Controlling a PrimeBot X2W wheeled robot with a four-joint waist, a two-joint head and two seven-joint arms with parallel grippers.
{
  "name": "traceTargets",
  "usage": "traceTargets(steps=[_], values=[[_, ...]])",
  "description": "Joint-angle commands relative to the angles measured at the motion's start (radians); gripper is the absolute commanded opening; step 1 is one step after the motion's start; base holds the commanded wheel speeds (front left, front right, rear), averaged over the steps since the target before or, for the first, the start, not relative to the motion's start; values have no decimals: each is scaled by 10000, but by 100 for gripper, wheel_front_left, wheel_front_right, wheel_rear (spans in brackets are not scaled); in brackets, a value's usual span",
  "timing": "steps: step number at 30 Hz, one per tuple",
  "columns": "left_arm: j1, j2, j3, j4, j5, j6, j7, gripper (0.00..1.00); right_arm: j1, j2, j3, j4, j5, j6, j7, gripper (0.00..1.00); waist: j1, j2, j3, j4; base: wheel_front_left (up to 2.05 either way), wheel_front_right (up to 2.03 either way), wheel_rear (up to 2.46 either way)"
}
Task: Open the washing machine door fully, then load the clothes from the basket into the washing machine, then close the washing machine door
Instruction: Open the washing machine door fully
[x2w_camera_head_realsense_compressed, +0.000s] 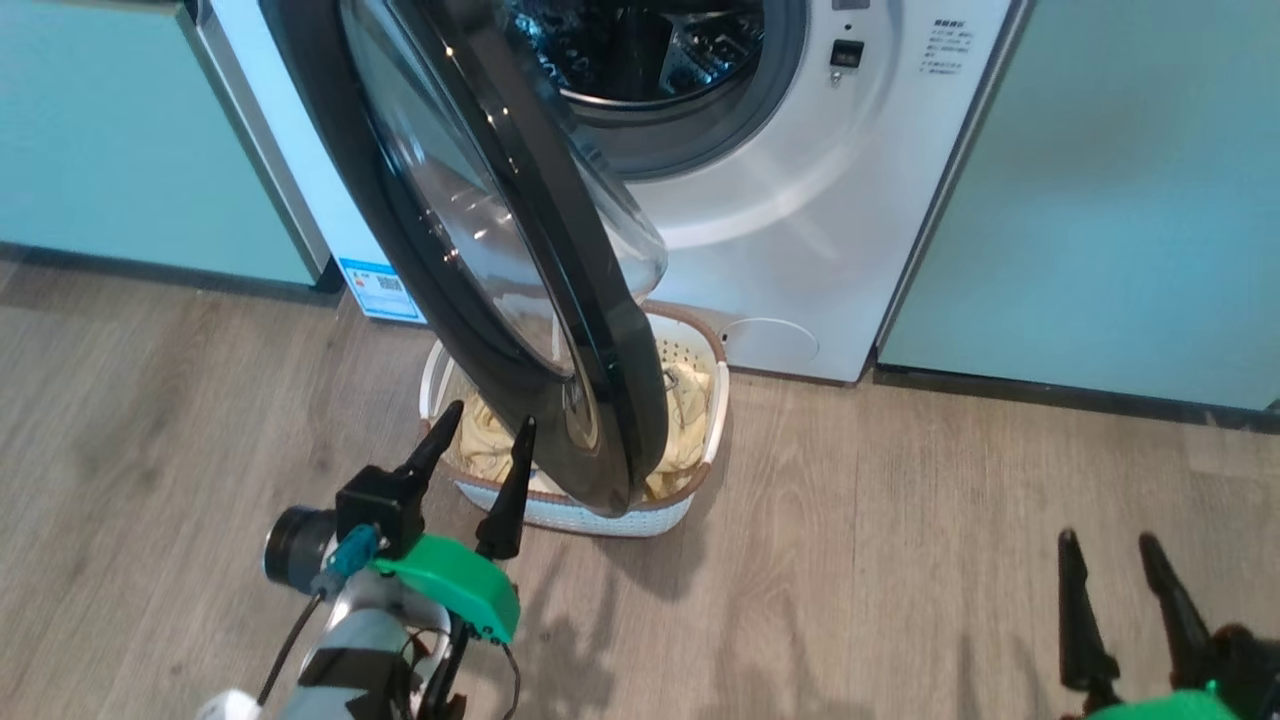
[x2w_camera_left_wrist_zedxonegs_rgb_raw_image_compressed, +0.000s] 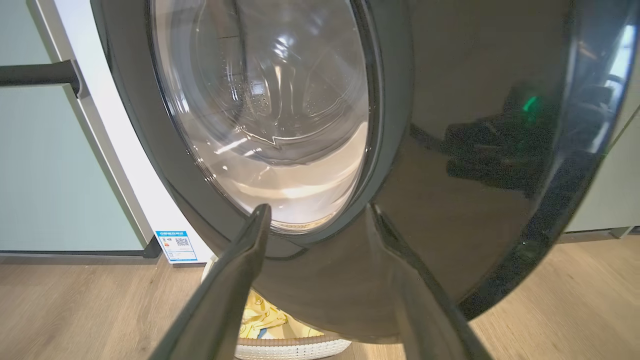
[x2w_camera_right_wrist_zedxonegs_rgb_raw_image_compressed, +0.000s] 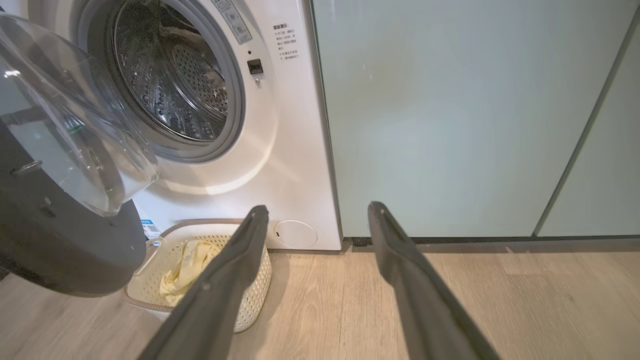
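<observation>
The left hand (x2w_camera_head_realsense_compressed: 490, 415) has its two fingers spread wide apart and holds nothing. It points at the lower outer face of the washing machine door (x2w_camera_head_realsense_compressed: 600, 400). In the left wrist view both fingertips (x2w_camera_left_wrist_zedxonegs_rgb_raw_image_compressed: 261, 215) lie close against the glossy black ring just under the glass bowl; whether they touch it I cannot tell.

The door is part open, swung out from its hinge on the left and edge-on in the head view. Its lower rim hangs over the basket (x2w_camera_head_realsense_compressed: 600, 520) and hides the middle of it. The basket sits on the wood floor (x2w_camera_head_realsense_compressed: 850, 560), just in front of the washing machine (x2w_camera_head_realsense_compressed: 800, 200). The pale yellow clothes (x2w_camera_head_realsense_compressed: 482, 445) lie inside it, showing on either side of the door's rim. So the door stands between the left hand and most of the clothes.

Behind the door the round opening is uncovered, with the grey seal and the steel drum (x2w_camera_head_realsense_compressed: 640, 50) in sight. A blue label (x2w_camera_head_realsense_compressed: 378, 290) sits low on the machine's front at the left. Pale-green cabinets (x2w_camera_head_realsense_compressed: 1100, 200) flank the machine on both sides.

The right hand (x2w_camera_head_realsense_compressed: 1108, 540) is low over bare floor, well to the right of the basket. Its fingers are also wide apart, and it holds and touches nothing.
</observation>
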Motion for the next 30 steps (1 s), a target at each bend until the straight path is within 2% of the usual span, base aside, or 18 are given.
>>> traceTargets(steps=[1, 26, 27, 28, 29, 30], values=[[-178, 112, 471, -359, 54, -8, -63, 100, -4, -36, 149, -270, -5, -29, -66, 100, 1, -1, -71, -44, 0, 0, 0], [138, 110, 663, -274, 10, -26, -63, 100, 172, -30, 104, -467, 67, -29, -66, 100, 1, -1, -225, -157, 0, 0, 0], [136, 109, 668, -276, 7, -26, -63, 93, 168, -30, 106, -467, 63, -29, -66, 100, 1, -1, -219, -153, 0, 0, 0], [134, 109, 675, -272, 7, -29, -63, 40, 163, -30, 110, -466, 64, -29, -66, 100, 1, -1, -211, -150, 0, 0, 0], [133, 109, 677, -245, -10, -45, -63, 0, 156, -30, 116, -461, 64, -29, -66, 100, 1, -1, -201, -146, 0, 0, 0], [129, 109, 684, -210, -20, -56, -63, 0, 148, -30, 120, -457, 59, -29, -66, 100, 1, -1, -193, -139, 0, 0, 0]])
